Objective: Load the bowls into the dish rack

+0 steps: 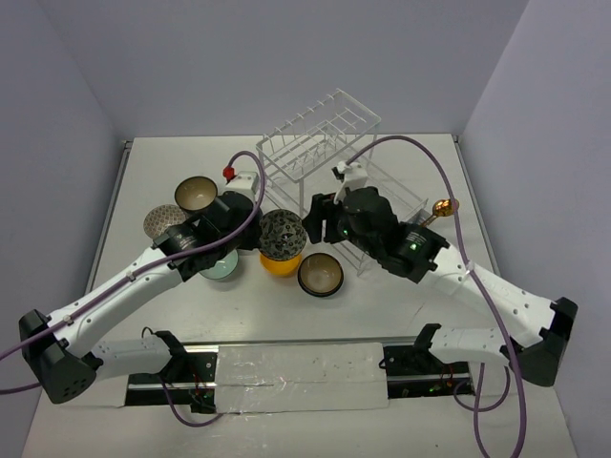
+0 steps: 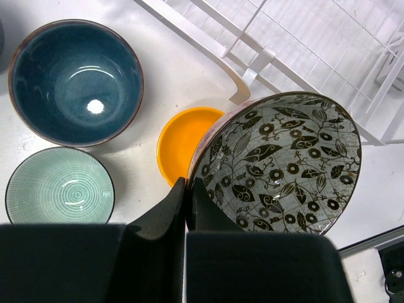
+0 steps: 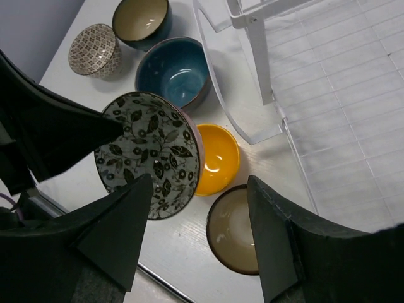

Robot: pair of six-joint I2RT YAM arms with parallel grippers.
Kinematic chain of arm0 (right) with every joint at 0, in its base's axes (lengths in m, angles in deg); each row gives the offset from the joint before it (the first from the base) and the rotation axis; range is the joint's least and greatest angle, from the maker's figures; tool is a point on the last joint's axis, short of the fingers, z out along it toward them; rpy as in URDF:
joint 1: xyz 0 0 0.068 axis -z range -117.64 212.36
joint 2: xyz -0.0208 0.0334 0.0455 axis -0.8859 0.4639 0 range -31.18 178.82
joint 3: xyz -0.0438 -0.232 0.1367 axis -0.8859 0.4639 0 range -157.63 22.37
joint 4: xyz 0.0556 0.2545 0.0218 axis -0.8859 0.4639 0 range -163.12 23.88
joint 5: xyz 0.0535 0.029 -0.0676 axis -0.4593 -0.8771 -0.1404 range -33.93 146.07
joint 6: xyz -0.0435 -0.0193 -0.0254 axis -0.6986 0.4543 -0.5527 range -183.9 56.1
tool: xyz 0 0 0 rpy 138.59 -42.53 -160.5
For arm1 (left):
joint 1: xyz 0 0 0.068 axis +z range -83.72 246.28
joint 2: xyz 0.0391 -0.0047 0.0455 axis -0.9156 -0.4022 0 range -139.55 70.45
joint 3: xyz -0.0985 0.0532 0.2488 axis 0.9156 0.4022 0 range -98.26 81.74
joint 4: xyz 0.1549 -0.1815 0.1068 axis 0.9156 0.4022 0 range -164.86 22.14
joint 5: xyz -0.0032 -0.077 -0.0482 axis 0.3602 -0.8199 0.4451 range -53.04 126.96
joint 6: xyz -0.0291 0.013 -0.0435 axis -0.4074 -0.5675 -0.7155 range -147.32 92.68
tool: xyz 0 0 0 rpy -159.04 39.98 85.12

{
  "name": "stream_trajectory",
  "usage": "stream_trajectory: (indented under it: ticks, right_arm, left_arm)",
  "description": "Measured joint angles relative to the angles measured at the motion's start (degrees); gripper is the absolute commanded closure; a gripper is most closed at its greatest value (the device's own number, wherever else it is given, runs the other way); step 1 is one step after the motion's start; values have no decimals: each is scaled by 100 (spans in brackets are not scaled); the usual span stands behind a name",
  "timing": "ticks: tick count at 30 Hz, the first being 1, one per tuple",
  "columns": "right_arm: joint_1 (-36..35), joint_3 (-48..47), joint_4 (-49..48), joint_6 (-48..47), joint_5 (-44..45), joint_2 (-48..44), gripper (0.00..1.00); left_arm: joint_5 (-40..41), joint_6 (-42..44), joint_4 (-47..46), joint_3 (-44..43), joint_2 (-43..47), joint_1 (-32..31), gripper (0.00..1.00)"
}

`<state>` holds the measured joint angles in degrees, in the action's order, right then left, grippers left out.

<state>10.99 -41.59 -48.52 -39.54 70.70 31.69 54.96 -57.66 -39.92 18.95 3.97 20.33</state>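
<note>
**Top view.** One rack [image 1: 320, 143] stands at 12 o'clock on the surface [image 1: 167, 160]. Its slotted top shelf runs long from about 8 to 2 o'clock. Six bowls show, clustered at the rack's 8 o'clock. The left pincer [image 1: 260, 239] is clamped on the rim of the leaf bowl [image 1: 283, 234], holding it over the yellow bowl [image 1: 280, 266] near the rack's front. The right pincer [image 1: 318, 215], at the leaf bowl's 2 o'clock, stands parted and grips nothing. One spoon [image 1: 441, 207] lies at 3 o'clock.

**Left wrist.** Four bowls show. The leaf bowl [image 2: 284, 164] is tilted with its mouth towards the camera, and its rim is pinched at 8 o'clock. The blue bowl [image 2: 76, 82], green bowl [image 2: 60, 186] and yellow bowl [image 2: 183, 142] sit mouth-up.

**Right wrist.** Six bowls show. The leaf bowl [image 3: 154, 158] is steeply tilted, mouth to the camera. The yellow bowl is at its 3 o'clock, the brown bowl [image 3: 233, 230] at 5 and the blue bowl at 12. The cream bowl [image 3: 142, 22] and speckled bowl [image 3: 95, 49] sit beyond, at 11 to 12.
</note>
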Motion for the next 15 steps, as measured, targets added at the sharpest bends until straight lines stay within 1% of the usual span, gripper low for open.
stream_trajectory:
  ticks: [5,7,8,15]
  right_arm:
    - [-188,-505,44,4,179,625,36]
    - [-214,-579,79,7,232,813,38]
    - [-214,-601,85,4,247,892,41]
    - [-216,-667,160,-4,334,1327,49]
  left_arm:
    - [101,74,7,-76,2,-50,100]
    - [131,81,0,-101,4,-55,100]
    - [144,90,2,-107,9,-57,100]
    - [160,118,4,-111,52,-66,100]
